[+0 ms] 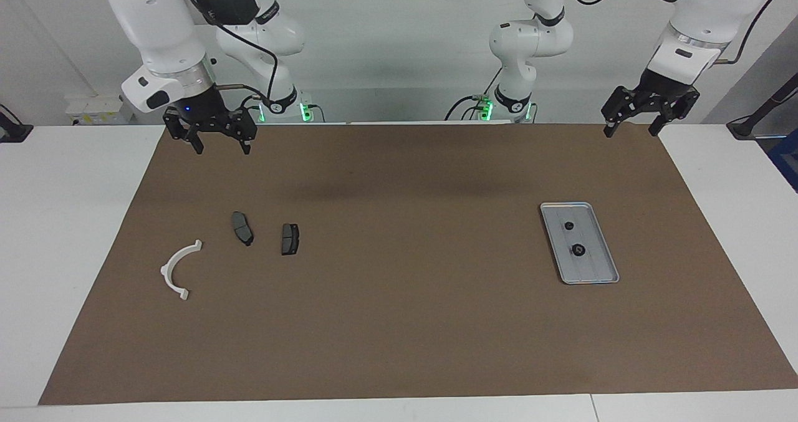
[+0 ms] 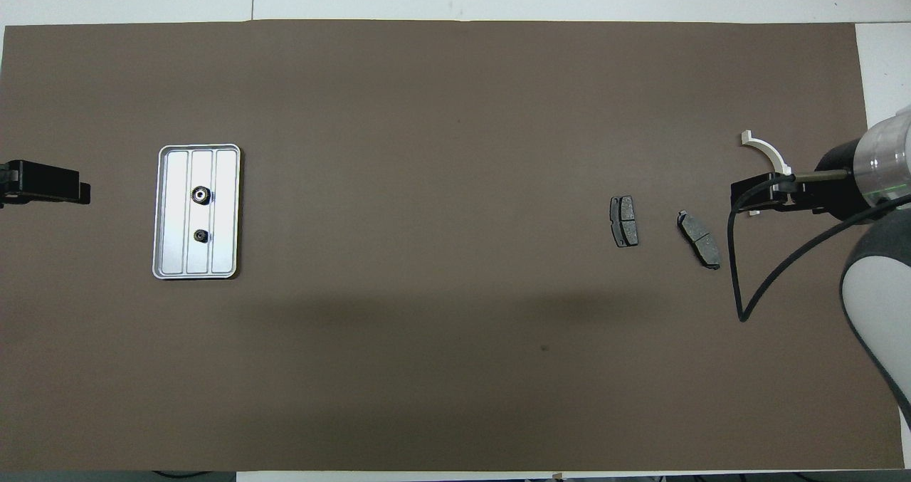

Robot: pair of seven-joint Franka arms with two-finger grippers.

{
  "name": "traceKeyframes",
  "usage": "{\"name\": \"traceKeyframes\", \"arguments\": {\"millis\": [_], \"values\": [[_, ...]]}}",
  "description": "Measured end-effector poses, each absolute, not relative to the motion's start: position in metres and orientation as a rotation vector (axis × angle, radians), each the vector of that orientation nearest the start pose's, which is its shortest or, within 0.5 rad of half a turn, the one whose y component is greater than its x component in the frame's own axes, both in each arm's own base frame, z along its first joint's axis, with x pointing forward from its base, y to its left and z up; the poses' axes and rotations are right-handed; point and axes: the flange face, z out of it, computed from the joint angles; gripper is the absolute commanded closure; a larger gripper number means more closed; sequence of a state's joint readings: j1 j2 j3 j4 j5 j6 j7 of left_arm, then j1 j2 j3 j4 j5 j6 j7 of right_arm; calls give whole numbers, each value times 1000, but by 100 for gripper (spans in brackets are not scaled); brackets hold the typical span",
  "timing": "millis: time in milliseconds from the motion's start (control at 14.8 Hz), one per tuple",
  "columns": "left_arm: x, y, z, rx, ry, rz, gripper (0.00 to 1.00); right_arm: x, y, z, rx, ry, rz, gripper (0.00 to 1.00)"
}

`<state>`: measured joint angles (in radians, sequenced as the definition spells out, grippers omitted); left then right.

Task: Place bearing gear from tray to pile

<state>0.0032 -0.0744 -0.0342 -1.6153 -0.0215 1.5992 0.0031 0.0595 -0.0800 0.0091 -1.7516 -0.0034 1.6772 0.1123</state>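
My right gripper (image 1: 216,141) hangs over the edge of the brown mat (image 1: 399,322) at the right arm's end of the counter (image 1: 62,222), fingers spread wide, holding nothing. Below it lies the pile: a white semicircular plastic bracket (image 1: 179,270), then two dark grey brake pads (image 1: 242,228) (image 1: 290,239), set loosely apart and touching nothing.

The middle of the mat lies bare.

Toward the left arm's end sits the flat silver-grey metal tray (image 1: 597,277) with a raised rim and ribbed floor. Two small black bearing gears rest in it, a larger one (image 1: 578,250) and a smaller one (image 1: 569,225) nearer the robots, so the move is not yet begun. My left gripper (image 1: 631,128) hangs over the mat's edge, fingers open, empty.

Risks, as I judge them: the gears are tiny and round, so a slightly off-centre pinch could flick one across the ribs or out of the tray. The rim may block a low approach. Setting down carelessly could nudge the pads.
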Motion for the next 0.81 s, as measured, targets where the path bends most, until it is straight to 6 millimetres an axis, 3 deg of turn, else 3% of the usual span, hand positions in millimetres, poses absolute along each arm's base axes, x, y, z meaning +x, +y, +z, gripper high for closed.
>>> {"name": "traceKeyframes", "arguments": {"millis": [472,810], "values": [[534,-21,645,-3160,58,-87,0,535,37,591,-3144,68,-9,0],[534,-35,635,-3161,92,-58,0,535,37,591,-3144,68,-9,0]]}}
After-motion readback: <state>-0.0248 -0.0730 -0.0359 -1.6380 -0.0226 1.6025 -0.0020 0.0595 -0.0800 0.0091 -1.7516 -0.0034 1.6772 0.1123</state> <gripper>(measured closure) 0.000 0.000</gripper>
